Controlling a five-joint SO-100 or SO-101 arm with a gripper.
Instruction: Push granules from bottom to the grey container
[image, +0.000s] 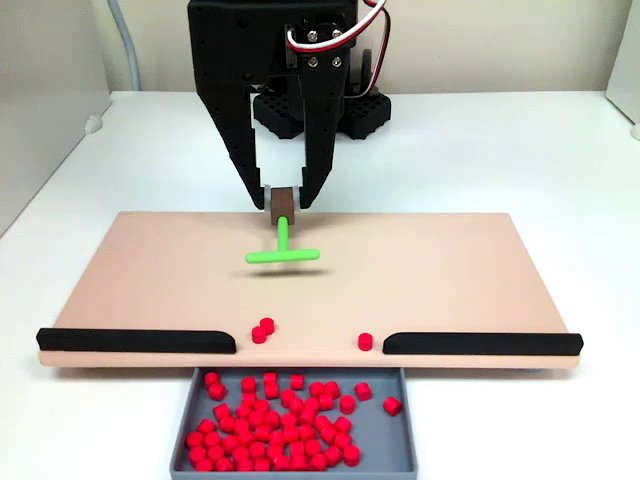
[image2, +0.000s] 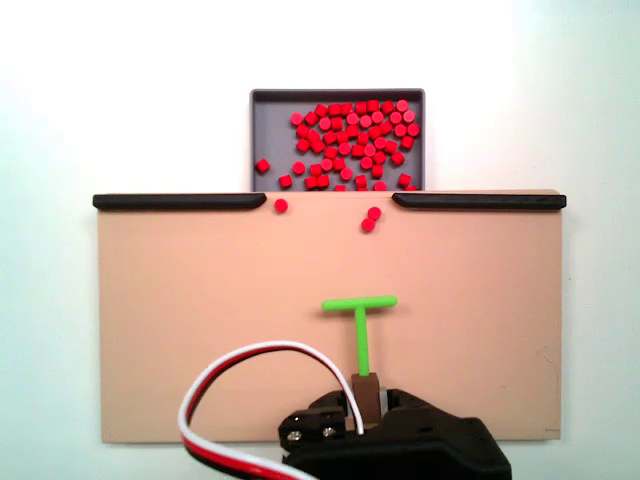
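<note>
White table (image: 560, 160) carries a tan board (image: 450, 260), with two black bars (image: 135, 340) along one long edge and a gap between them. Past that gap sits the grey container (image: 190, 425), already holding most of the granules (image: 280, 420). Three granules remain on the board near the gap: a touching pair (image: 262, 330) and a single one (image: 365, 341), seen in the other fixed view as a pair (image2: 371, 219) and a single (image2: 281, 205).

The pincer (image: 285, 200) is pinching the brown block (image: 283, 206) at the end of the green T-shaped pusher (image: 283, 254), whose crossbar lies well back from the stray granules.

To finish well, I would judge that the crossbar should be kept low and level on the board, lined up behind the pair first, then driven straight toward the gap so nothing slips round its ends. The single granule sits just beside the end of one bar (image: 480, 343), so a second pass with a slight inward angle seems safer, lest it lodge against the bar.

No brand, label or writing can be read anywhere.
</note>
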